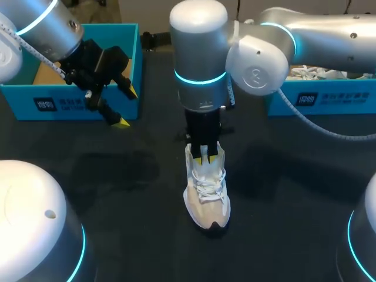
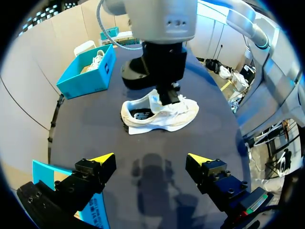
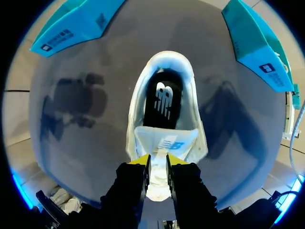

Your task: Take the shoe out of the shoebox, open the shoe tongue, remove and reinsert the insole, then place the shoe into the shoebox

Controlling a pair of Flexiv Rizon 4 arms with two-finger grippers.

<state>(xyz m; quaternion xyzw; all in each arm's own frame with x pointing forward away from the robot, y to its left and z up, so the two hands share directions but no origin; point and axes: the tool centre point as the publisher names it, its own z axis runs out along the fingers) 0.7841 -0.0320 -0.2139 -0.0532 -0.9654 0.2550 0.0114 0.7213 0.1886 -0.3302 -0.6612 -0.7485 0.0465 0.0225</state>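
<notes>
A white shoe [image 1: 207, 197] stands on the black table's middle, toe toward the near edge. In the right wrist view its dark insole [image 3: 163, 98] lies inside the white shoe [image 3: 136, 102], and the tongue [image 3: 164, 140] is raised. My right gripper [image 1: 205, 157] comes straight down over the shoe; its narrow-set fingers [image 3: 158, 160] pinch the top of the tongue from both sides. My left gripper [image 1: 128, 107] hangs open and empty beside the left blue shoebox [image 1: 70, 107]. From the left wrist, the shoe [image 2: 162, 114] lies well ahead of the open left gripper [image 2: 151, 160].
A second blue box [image 1: 317, 100] with white contents stands at the back right. The same box [image 2: 86, 71] shows beyond the shoe in the left wrist view. Bare table lies between the left gripper and the shoe.
</notes>
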